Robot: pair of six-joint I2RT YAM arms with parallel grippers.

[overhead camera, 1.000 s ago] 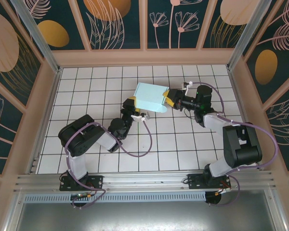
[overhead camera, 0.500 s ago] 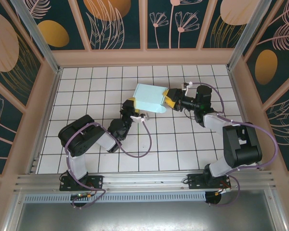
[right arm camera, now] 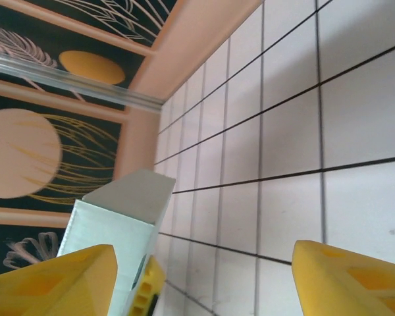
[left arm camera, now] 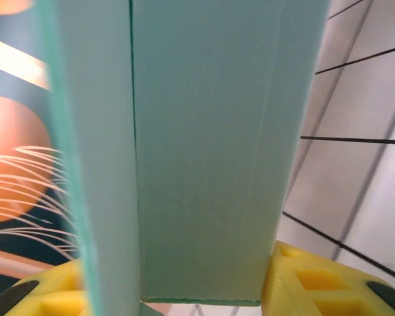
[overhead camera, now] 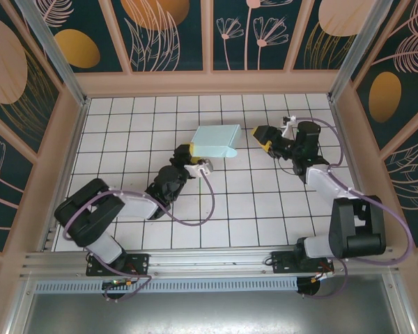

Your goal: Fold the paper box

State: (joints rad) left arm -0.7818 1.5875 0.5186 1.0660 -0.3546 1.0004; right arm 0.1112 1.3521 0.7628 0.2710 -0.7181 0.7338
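Pinching the paper box (overhead camera: 216,141) at its near-left end, the left gripper (overhead camera: 192,154) holds it over the tiled table (overhead camera: 125,118), apparently slightly raised. The right gripper (overhead camera: 263,136) stands spread, apart from the box's right side.

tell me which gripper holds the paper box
The left gripper: its jaws are shut on the paper box; the right gripper stands open, apart from it.
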